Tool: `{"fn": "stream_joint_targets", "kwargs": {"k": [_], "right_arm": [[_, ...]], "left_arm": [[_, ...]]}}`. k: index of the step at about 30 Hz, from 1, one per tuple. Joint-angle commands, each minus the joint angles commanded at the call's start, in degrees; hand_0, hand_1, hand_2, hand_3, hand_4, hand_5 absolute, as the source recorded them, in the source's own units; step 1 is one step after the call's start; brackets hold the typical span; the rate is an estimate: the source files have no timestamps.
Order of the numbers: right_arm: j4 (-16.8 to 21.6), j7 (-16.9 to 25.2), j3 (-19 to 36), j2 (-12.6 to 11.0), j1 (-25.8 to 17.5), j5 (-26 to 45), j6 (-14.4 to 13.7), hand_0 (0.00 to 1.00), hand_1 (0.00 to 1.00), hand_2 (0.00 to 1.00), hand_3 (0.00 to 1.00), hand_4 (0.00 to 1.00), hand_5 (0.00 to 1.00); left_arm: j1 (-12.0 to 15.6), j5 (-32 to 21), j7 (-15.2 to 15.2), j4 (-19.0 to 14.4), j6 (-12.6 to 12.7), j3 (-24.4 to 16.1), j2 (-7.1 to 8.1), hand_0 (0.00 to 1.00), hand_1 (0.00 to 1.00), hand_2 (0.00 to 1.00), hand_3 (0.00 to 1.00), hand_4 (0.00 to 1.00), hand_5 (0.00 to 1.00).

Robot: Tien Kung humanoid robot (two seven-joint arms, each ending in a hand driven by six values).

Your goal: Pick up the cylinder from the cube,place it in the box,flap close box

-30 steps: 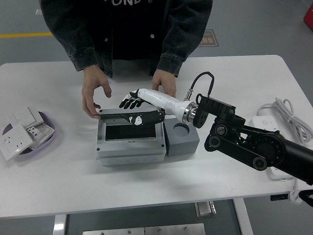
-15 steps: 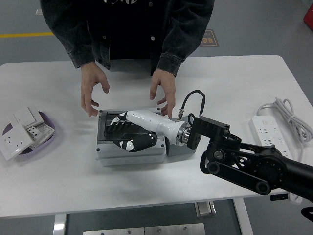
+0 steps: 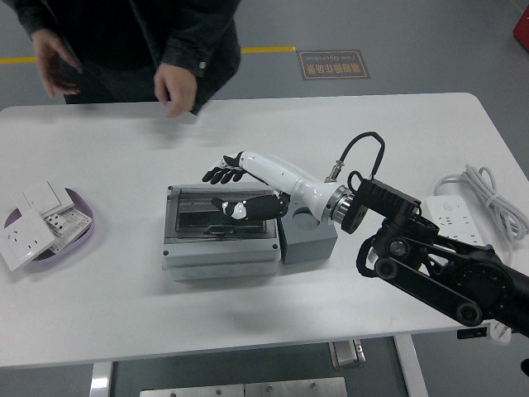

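The grey box stands mid-table with its dark see-through lid lying flat over it. Touching its right side is the grey cube, whose round recess on top is empty. No cylinder shows anywhere; I cannot see through the lid whether it lies inside. My right hand hovers over the lid's far right part, black fingers spread past the box's far edge, thumb over the lid, holding nothing. Its white forearm runs back over the cube to the black arm at the right.
A purple dish with white wall sockets sits at the left edge. A white power strip and coiled cable lie at the right. A person stands at the far left corner, both hands off the table.
My right hand has risen off the lid and drawn back toward the box's far right. The person has taken both hands away from the box and stepped left. The lid lies flat.
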Motion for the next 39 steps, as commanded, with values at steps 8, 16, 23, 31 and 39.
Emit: {"fn": "stream_joint_targets", "kwargs": {"k": [8,16,23,31,39], "right_arm": [[0.4,3.1,12.8,0.5,-8.9,0.7,0.6,0.653,0.657,0.678,0.693,0.605,0.344],[-5.1,9.9,23.6,5.0,-19.0,10.3,4.0,0.653,0.655,0.675,0.690,0.607,0.347],[-6.7,11.7,27.0,6.0,-23.6,16.0,5.6,0.658,0.660,0.676,0.689,0.607,0.344],[-7.0,12.2,27.7,6.9,-24.6,16.8,6.3,0.706,0.677,0.689,0.694,0.671,0.308],[-6.4,12.0,28.3,6.7,-24.5,16.2,7.4,0.725,0.683,0.699,0.699,0.702,0.306]], "left_arm": [[0.4,-0.2,0.1,0.0,-0.1,0.1,-0.07,0.637,0.673,0.677,0.712,0.765,0.320],[1.1,-0.3,0.4,0.0,-0.2,-0.1,-0.40,0.637,0.673,0.677,0.712,0.766,0.322],[1.5,-0.1,0.5,0.0,-0.3,-0.3,-0.53,0.637,0.673,0.676,0.712,0.766,0.321],[1.7,-0.4,0.4,0.0,-0.3,-0.5,-0.88,0.637,0.673,0.676,0.712,0.765,0.320],[1.6,-0.1,0.5,0.0,-0.3,-0.7,-1.05,0.637,0.673,0.676,0.712,0.765,0.320]]}}
